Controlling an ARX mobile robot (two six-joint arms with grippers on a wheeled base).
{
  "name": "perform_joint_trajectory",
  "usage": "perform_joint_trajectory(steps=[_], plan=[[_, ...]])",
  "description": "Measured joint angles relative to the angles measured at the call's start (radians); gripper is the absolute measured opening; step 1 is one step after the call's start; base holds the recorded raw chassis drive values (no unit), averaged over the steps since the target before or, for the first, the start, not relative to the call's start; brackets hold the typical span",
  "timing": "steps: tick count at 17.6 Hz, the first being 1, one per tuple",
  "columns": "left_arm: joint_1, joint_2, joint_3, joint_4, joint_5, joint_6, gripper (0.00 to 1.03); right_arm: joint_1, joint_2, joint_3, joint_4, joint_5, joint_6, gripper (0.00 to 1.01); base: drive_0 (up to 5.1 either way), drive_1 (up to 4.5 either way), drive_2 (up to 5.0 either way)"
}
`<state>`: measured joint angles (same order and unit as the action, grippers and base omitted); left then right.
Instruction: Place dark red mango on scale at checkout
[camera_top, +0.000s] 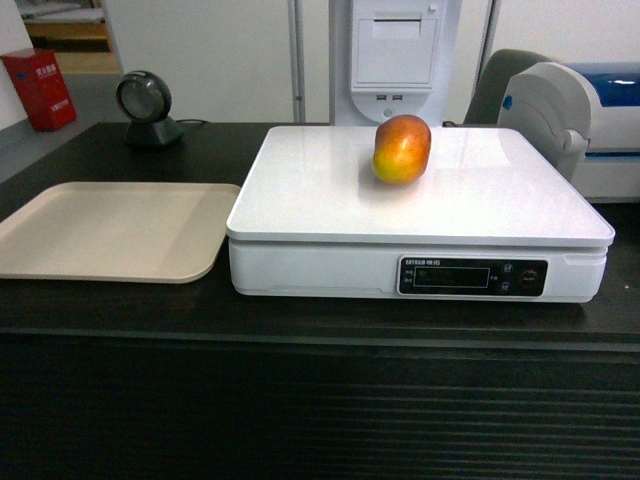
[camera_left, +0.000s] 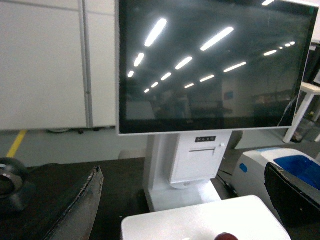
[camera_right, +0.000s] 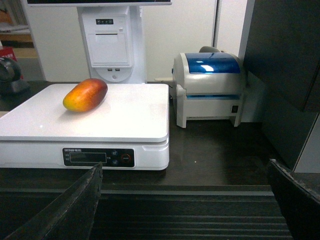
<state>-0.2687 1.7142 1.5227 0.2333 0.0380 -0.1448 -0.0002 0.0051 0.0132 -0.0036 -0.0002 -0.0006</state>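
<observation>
White scale, glossy top, on your black counter: it carries the dark red mango (red end rearward), lying toward the plate's back. Beige tray just left of it. Left tool and right tool: fingers spread wide, holding nothing.

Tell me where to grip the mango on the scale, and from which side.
Grip the mango across its narrow middle, coming from above. It lies on its side, alone on the flat scale plate, long axis running front to back in the head view, so its flanks look free for the fingers.
</observation>
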Motion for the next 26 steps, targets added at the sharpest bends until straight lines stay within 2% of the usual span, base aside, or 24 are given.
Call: perform_joint_trajectory(steps=[2,3,4,5,6,8,9,11,12,13,18,26], plan=[[0.043,-0.099,-0.088,0.036,0.008,0.023,0.98,0.000,0.000,0.000,0.000,0.000,0.000,0.98,0.0,0.00,0.0],[0.054,-0.153,-0.126,-0.033,-0.079,0.055,0.91,0.000,0.000,0.000,0.000,0.000,0.000,0.98,0.0,0.00,0.0],[0.072,-0.222,-0.220,-0.013,-0.156,0.088,0.82,0.000,0.000,0.000,-0.001,0.000,0.000,0.98,0.0,0.00,0.0],[0.101,-0.306,-0.338,0.018,-0.168,0.105,0.73,0.000,0.000,0.000,0.000,0.000,0.000,0.98,0.0,0.00,0.0],[0.144,-0.393,-0.449,0.048,-0.153,0.117,0.64,0.000,0.000,0.000,-0.001,0.000,0.000,0.98,0.0,0.00,0.0],[0.254,-0.562,-0.651,0.116,-0.069,0.126,0.46,0.000,0.000,0.000,0.000,0.000,0.000,0.98,0.0,0.00,0.0],[0.281,-0.623,-0.740,0.155,-0.063,0.126,0.37,0.000,0.000,0.000,0.000,0.000,0.000,0.98,0.0,0.00,0.0],[0.275,-0.685,-0.880,0.210,-0.048,0.127,0.21,0.000,0.000,0.000,0.000,0.000,0.000,0.98,0.0,0.00,0.0],[0.262,-0.706,-0.974,0.234,-0.035,0.127,0.08,0.000,0.000,0.000,0.000,0.000,0.000,0.98,0.0,0.00,0.0],[0.263,-0.731,-1.054,0.258,-0.034,0.131,0.02,0.000,0.000,0.000,-0.001,0.000,0.000,0.98,0.0,0.00,0.0],[0.269,-0.871,-1.222,0.320,-0.039,0.130,0.02,0.000,0.000,0.000,0.000,0.000,0.000,0.98,0.0,0.00,0.0],[0.269,-1.045,-1.384,0.296,-0.038,0.130,0.02,0.000,0.000,0.000,0.000,0.000,0.000,0.98,0.0,0.00,0.0]])
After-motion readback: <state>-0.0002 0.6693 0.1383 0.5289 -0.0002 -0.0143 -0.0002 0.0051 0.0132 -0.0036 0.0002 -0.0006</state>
